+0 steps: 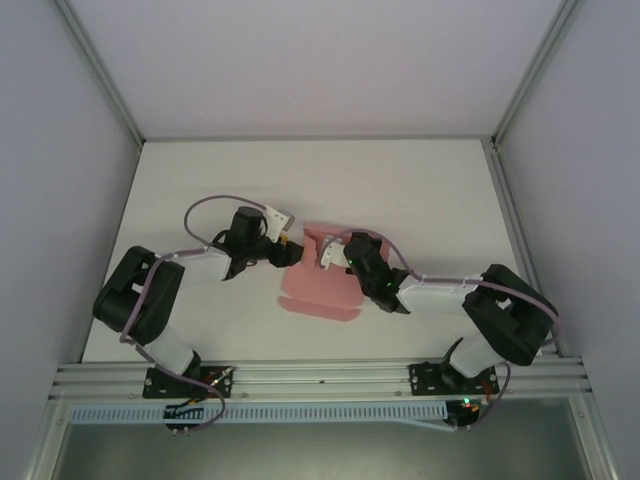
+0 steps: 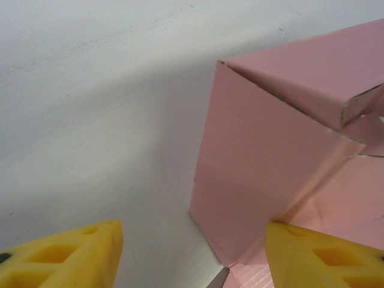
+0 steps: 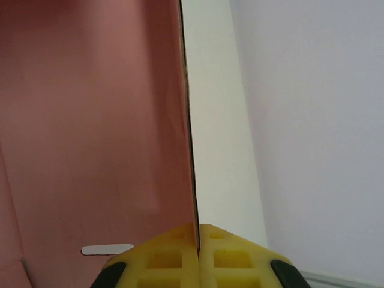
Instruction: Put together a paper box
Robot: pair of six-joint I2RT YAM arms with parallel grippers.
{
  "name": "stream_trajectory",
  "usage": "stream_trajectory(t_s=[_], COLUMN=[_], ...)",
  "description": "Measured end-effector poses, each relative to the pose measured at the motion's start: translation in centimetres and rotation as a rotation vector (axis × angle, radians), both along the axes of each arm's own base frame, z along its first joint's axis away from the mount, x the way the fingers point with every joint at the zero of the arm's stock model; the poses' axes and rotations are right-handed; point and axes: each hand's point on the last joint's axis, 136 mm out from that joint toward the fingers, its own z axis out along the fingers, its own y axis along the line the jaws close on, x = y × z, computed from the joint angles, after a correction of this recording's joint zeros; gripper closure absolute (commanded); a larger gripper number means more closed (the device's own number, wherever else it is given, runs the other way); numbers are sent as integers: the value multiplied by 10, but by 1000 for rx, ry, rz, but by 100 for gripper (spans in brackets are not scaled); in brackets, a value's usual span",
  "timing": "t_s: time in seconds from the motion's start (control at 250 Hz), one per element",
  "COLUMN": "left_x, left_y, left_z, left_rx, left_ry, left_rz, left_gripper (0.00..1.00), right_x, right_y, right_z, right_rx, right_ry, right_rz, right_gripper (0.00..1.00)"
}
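Observation:
The paper box (image 1: 318, 288) is a pink card sheet lying mid-table, with its far wall and left side wall folded upright. In the right wrist view my right gripper (image 3: 198, 249) is shut on the top edge of the upright pink far wall (image 3: 90, 120). My left gripper (image 1: 287, 233) stands open just left of the box. In the left wrist view the left gripper (image 2: 192, 264) has one yellow finger (image 2: 66, 258) over bare table and the other over the flat sheet. The raised left wall (image 2: 264, 156) stands between and ahead of them, untouched.
The white tabletop (image 1: 200, 190) is bounded by grey side walls and an aluminium rail (image 1: 320, 378) along the near edge, where both arm bases are bolted. Grey cables loop over each arm.

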Motion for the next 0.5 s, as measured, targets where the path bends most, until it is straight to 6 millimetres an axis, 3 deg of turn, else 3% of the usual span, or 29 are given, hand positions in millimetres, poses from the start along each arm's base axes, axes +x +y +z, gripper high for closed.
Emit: stream_trajectory(t_s=[0.499], left_x=[-21], left_y=[0], left_z=[1], left_rx=[-6], left_ry=[16], left_rz=[-51], left_gripper=[32], right_x=[-1], right_y=[1], right_z=[-1], right_rx=[-2], right_ry=[8], right_rz=[9], right_gripper=[100])
